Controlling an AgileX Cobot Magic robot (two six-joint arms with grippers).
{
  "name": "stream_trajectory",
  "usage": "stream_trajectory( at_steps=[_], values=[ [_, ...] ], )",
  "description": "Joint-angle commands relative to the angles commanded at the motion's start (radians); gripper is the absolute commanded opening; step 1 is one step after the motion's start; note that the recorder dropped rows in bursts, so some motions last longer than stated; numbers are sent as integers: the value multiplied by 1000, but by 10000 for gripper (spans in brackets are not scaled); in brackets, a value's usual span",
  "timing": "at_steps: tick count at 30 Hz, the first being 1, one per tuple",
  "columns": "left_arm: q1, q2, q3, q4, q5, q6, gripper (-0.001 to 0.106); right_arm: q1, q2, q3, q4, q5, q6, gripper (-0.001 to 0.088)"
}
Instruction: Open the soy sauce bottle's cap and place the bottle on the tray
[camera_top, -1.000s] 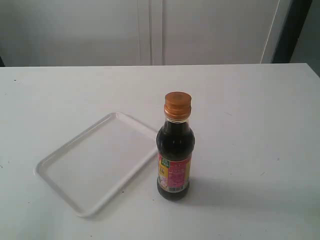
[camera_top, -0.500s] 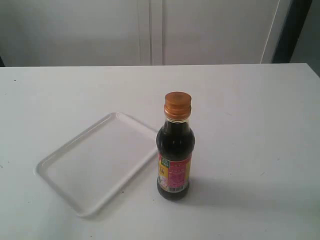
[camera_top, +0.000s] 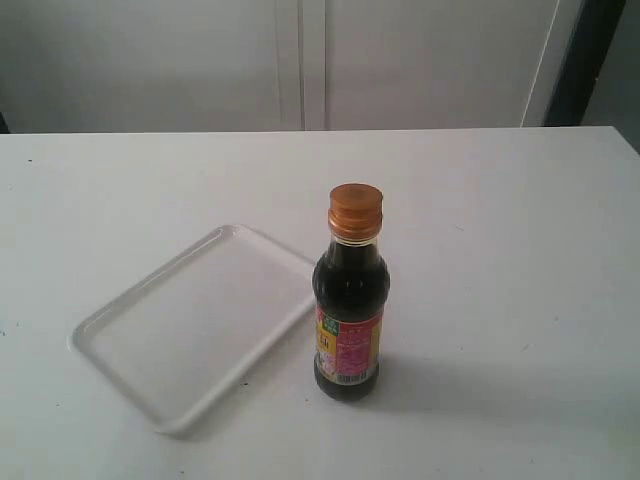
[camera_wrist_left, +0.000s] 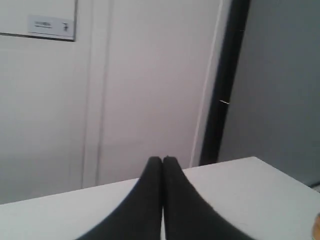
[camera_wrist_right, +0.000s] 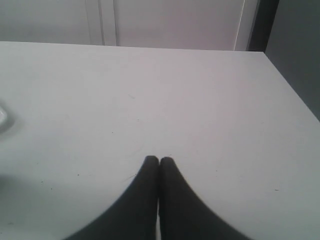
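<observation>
The soy sauce bottle (camera_top: 350, 300) stands upright on the white table (camera_top: 500, 250), at about three o'clock from the tray (camera_top: 200, 330). Its base is just beside the tray's rim; whether they touch I can't tell. The cap (camera_top: 355, 210) sits shut on the neck, at the bottle's twelve o'clock. Neither arm shows in the exterior view. In the wrist views the left gripper (camera_wrist_left: 162, 161) and the right gripper (camera_wrist_right: 159, 161) each have their black fingertips pressed together, holding nothing.

So the step in hand looks like the approach. To my eye it goes best if one gripper spreads its jaws first, comes in level and takes the bottle round its body, so it can't tip when the lid is pushed. The other should then catch the cap's lip opposite the hinge and lever up gently. Which side the hinge is on isn't clear from here. The bottle is tall and narrow, so a sideways knock could topple it.
</observation>
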Motion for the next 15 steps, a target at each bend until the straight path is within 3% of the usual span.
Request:
stream_trajectory(
  at_steps=[2,4,7,11,13,15],
  values=[
    [0,36,0,42,-109,-41,3,0,0,0,0,-32,0,0],
    [0,64,0,71,-206,-43,81,0,0,0,0,-57,0,0],
    [-15,101,0,79,-261,-43,342,0,0,0,0,-88,0,0],
    [-59,155,0,85,-279,-41,817,0,0,0,0,-98,0,0],
    [-85,173,0,91,-288,-41,911,0,0,0,0,-98,0,0],
    [-115,193,0,102,-307,-41,930,0,0,0,0,-99,0,0]
  ],
)
